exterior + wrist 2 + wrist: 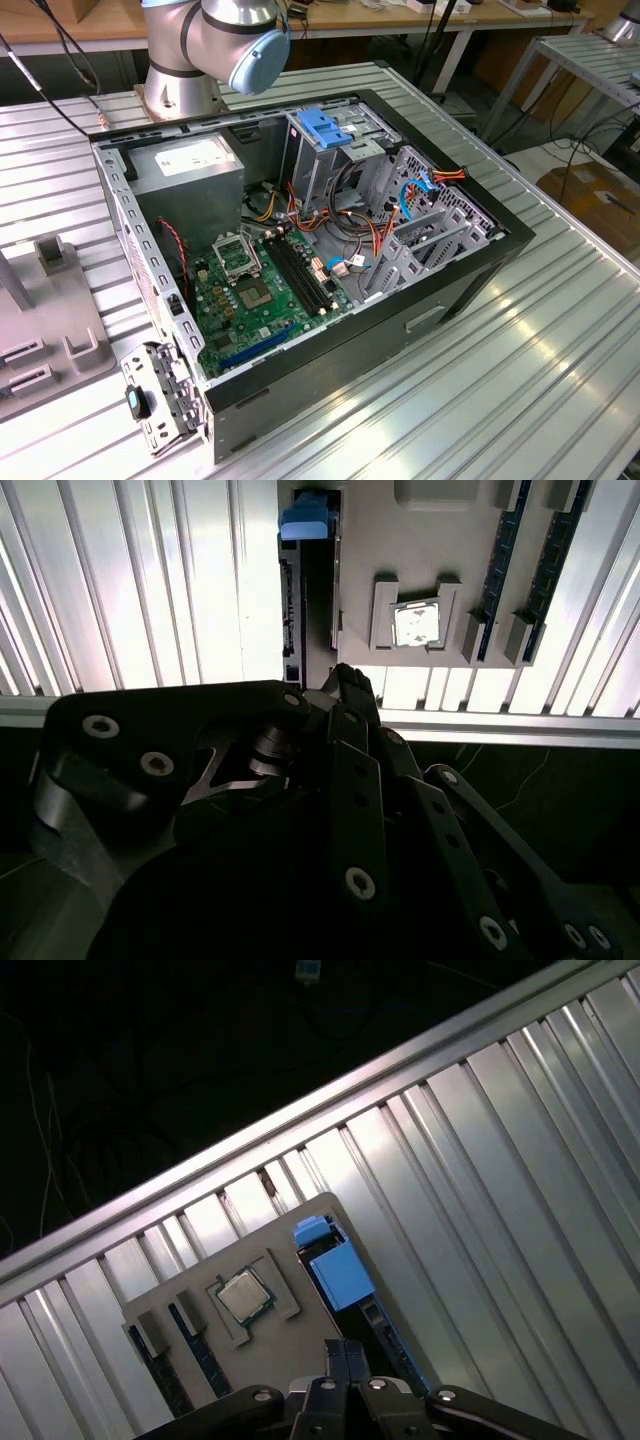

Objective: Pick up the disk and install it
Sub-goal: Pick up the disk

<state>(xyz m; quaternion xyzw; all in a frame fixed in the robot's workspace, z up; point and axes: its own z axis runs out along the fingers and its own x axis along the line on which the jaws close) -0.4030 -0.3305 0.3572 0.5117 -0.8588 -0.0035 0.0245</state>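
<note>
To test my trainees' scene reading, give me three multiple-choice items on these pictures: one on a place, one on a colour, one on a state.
1. Where is the disk?
A) on a shelf
B) in the grey holder, beside the CPU
C) in the gripper

2. What colour is the disk's rail?
A) red
B) blue
C) yellow

3. How is the gripper?
A) shut, empty
B) shut on the disk
C) wide open

Key:
1 B: in both wrist views it stands on edge in a holder slot next to the CPU.
2 B: the rail end shows blue.
3 A: the fingertips meet with nothing between them.
</note>
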